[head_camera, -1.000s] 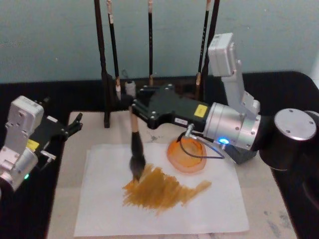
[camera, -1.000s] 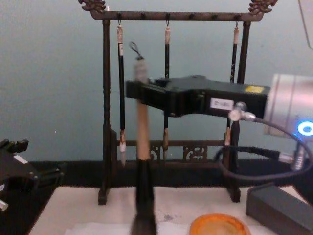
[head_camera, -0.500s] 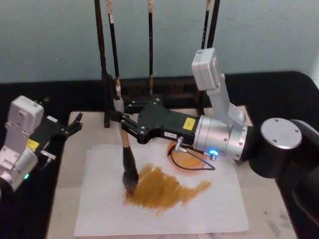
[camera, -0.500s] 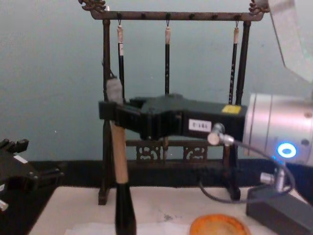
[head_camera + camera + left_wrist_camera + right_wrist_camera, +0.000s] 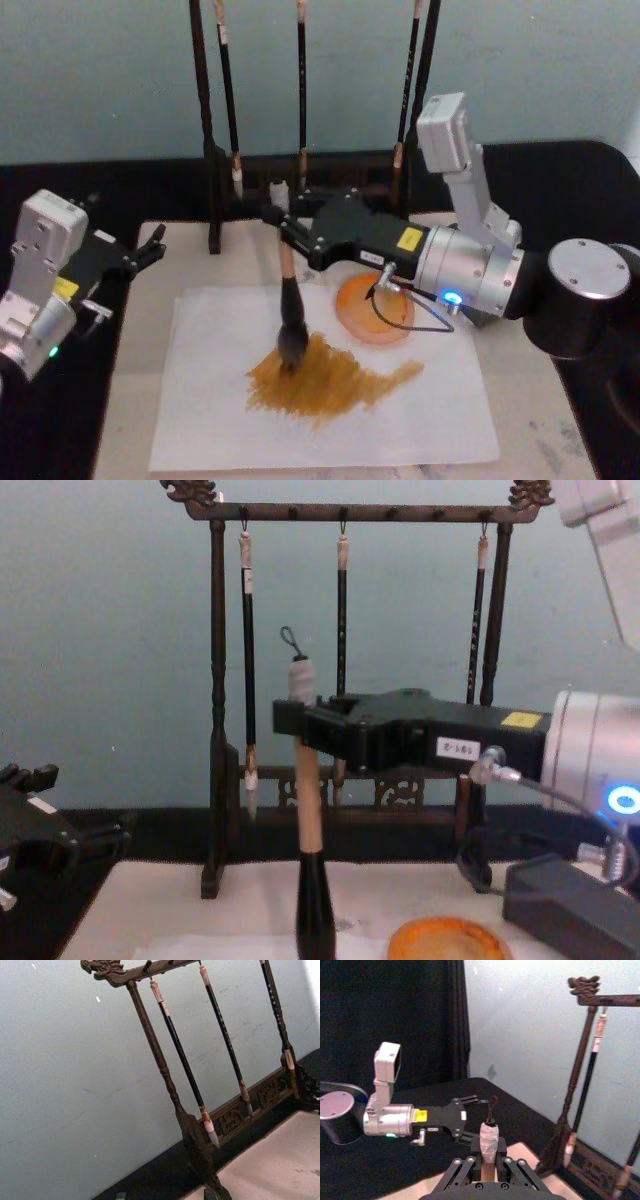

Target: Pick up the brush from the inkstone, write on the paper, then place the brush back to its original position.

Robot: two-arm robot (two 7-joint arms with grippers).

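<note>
The brush (image 5: 289, 300) stands nearly upright, its pale handle clamped near the top by my right gripper (image 5: 283, 223), which is shut on it. Its bushy tip presses into the ochre strokes on the white paper (image 5: 205, 400). In the chest view the right gripper (image 5: 300, 720) holds the brush (image 5: 308, 810) below its white end cap. The right wrist view looks down on that cap and cord loop of the brush (image 5: 489, 1139). The inkstone (image 5: 372, 310), a round orange dish, sits at the paper's far right corner. My left gripper (image 5: 143, 252) rests open at the table's left edge.
A dark wooden rack (image 5: 216, 710) with three thin black-handled brushes (image 5: 247, 680) stands behind the paper. A beige felt mat (image 5: 530, 400) lies under the sheet. Black cloth (image 5: 560, 170) surrounds the mat. A cable (image 5: 420, 315) from the right arm loops over the inkstone.
The right gripper swept the brush left across the strokes, then back right and slightly away from me; its tip now rests mid-stroke. The left arm has stayed put.
</note>
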